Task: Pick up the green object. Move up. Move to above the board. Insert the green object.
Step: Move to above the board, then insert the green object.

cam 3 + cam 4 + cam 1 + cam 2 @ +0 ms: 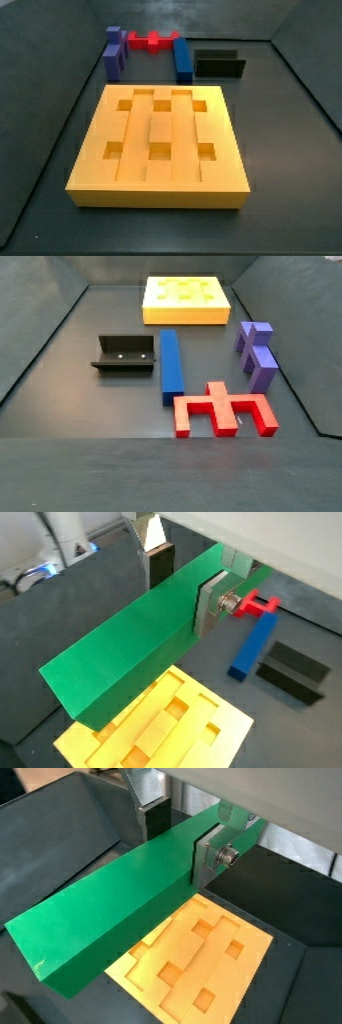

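End effector (177, 584) outside both side views

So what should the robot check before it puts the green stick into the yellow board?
1. Gripper shut on the green object: ok; fingers clamp it.
2. Object lifted off the floor: ok.
3. Above the board: ok in both wrist views.
4. Board grooves free: ok in a side view.
5. Bar lined up with a groove: cannot tell.
6. Blue block out of the way: ok.
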Controlling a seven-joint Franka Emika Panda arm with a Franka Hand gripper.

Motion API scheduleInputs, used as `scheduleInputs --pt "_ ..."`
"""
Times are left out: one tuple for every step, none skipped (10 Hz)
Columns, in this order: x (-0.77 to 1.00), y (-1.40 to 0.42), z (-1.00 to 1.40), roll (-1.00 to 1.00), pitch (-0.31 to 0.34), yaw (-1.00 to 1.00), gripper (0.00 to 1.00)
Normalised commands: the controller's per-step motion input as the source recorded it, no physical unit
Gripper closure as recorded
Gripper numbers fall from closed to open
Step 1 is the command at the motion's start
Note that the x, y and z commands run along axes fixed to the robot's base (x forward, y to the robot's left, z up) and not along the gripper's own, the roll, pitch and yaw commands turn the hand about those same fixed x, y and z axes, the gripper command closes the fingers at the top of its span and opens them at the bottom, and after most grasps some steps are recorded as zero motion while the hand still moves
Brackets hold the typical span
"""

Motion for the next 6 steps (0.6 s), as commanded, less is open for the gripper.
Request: scheduleInputs --pt "0.08 -0.03 0.03 0.08 0.177 0.30 1.00" --pt "0.00 0.00 -0.08 -0.04 0.000 0.00 1.00" --pt "0.00 0.00 -0.25 -0.11 -0.074 -0.01 1.00" --pt "0.00 0.00 -0.29 -0.13 -0.069 -0.02 1.00" --pt "0.04 0.00 -0.39 -0.16 -0.074 0.00 1.00" --pt "0.09 0.00 -0.64 -0.23 -0.106 0.00 1.00"
